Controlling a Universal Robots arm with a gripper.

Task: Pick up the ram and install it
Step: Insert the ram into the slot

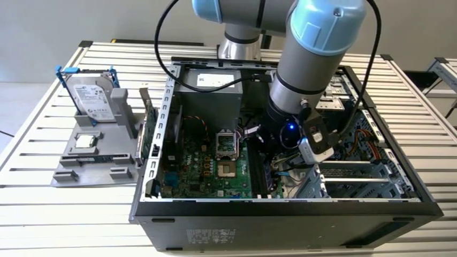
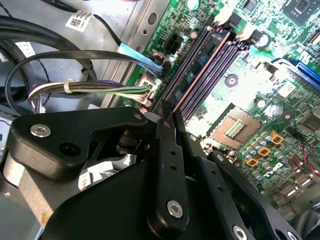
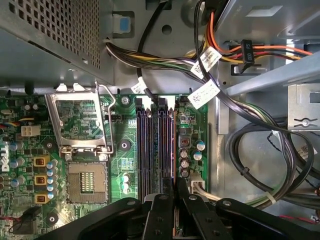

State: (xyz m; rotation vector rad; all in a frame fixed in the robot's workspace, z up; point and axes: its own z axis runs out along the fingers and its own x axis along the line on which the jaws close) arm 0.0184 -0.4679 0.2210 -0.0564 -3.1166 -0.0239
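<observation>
The ram [image 2: 200, 72] stands on edge in one of the dark memory slots [image 3: 150, 145] on the green motherboard. I see it as a thin copper-toned line. In the first wrist view the ram [image 3: 173, 145] is in the slot nearest the bundled cables. My gripper [image 2: 167, 116] is low over the board, with its black fingers closed together on the middle of the stick. In the first wrist view the gripper [image 3: 174, 184] pinches the middle of the stick. In the exterior view my arm [image 1: 307, 80] reaches down into the open computer case [image 1: 286, 206].
The open processor socket [image 3: 87, 180] lies beside the slots. Cable bundles [image 3: 200, 65] and the power supply [image 1: 207, 83] crowd the far end. Outside the case, a grey tray [image 1: 71, 174] holds a hard drive in a blue frame [image 1: 93, 99]. A green card [image 1: 151, 134] stands nearby.
</observation>
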